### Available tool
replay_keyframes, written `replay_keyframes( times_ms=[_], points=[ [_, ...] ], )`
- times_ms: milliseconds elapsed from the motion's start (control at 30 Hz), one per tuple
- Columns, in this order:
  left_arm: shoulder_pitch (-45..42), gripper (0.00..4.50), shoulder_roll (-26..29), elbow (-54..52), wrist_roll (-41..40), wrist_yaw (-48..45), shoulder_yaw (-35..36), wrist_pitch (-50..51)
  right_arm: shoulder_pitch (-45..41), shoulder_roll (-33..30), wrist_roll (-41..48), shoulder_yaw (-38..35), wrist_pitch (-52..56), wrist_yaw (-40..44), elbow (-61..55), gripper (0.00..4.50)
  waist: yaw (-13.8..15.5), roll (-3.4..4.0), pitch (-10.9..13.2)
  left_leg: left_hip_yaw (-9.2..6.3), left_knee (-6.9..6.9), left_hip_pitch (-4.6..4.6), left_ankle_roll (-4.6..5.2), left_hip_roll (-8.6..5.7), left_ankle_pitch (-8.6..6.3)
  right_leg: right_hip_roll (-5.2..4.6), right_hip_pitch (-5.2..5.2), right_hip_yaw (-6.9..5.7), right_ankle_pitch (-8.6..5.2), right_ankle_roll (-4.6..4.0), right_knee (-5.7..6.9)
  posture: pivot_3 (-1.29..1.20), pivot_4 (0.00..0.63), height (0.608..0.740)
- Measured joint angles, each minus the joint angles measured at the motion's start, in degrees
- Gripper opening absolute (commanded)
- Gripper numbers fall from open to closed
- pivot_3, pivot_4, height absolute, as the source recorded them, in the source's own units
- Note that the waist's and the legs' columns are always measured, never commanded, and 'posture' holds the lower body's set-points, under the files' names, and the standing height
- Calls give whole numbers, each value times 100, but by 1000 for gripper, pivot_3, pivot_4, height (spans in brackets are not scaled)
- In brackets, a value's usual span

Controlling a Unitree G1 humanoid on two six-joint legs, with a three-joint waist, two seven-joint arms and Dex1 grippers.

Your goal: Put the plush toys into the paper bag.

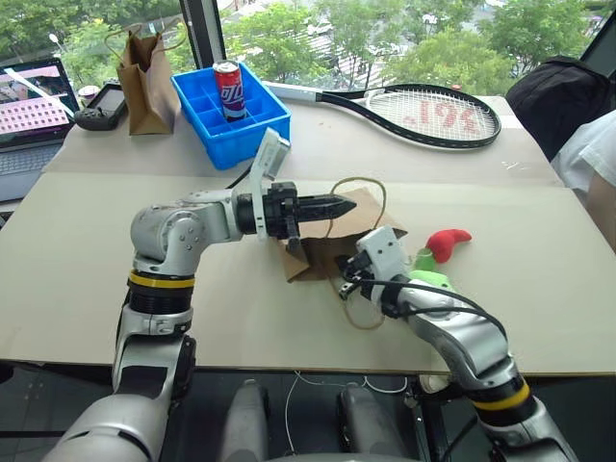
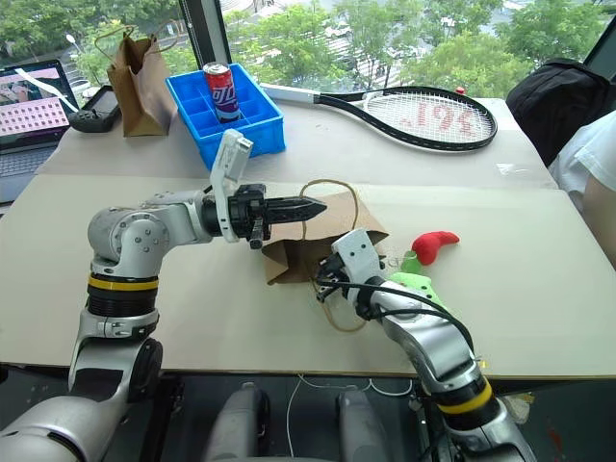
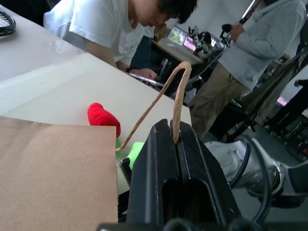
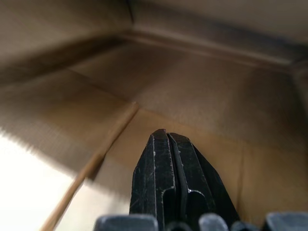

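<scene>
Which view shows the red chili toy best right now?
The left eye view: the red chili toy lies unobstructed on the table, right of the paper bag. The right eye view shows it equally whole. In the left wrist view it peeks over the bag's edge.

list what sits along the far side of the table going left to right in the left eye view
laptop → black controller → narrow brown bag with dark handles → blue divided tray with a red can standing in it → tennis racket → black backpack
</scene>
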Motion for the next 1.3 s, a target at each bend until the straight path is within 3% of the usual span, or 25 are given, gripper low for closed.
replay_keyframes(
  times_ms=[267, 633, 933, 1133, 1300],
  points=[
    [-1102, 0, 438, 942, -74, 337, 252, 295, -93, 76, -514, 157, -185, 346, 163, 24, -43, 0, 0, -3, 0, 5, 0, 0, 0, 1, 0, -2, -1, -1, 7, 0, 150, 656],
    [-2013, 0, 1019, 1341, 416, -717, -313, -691, 3, 87, -687, 50, -138, 651, 37, 24, -38, 0, 0, -1, -3, 1, -1, 0, 0, 1, -4, -3, -4, -6, 6, 0, 150, 656],
    [-2146, 0, 1136, 1338, 671, -1102, -454, -1101, 39, 81, -735, -14, 7, 797, -81, 24, -42, 0, 0, -1, -3, 0, -1, 0, 0, 0, -7, -3, -6, -7, 7, 0, 150, 656],
    [-1629, 0, 1118, 1266, 722, -1097, -462, -1194, 59, 121, -611, -273, 217, 900, -229, 24, -39, 1, 1, -2, -3, -6, -1, 1, 0, 0, -13, -2, -5, -7, 10, 0, 150, 656],
    [-1424, 0, 1039, 1265, 707, -979, -442, -1182, -89, 372, -5, -1063, 671, 914, -849, 1385, -29, 3, 3, -2, -3, -10, -1, 0, 0, 0, -14, -3, -5, -7, 10, 0, 150, 656]
  ],
)
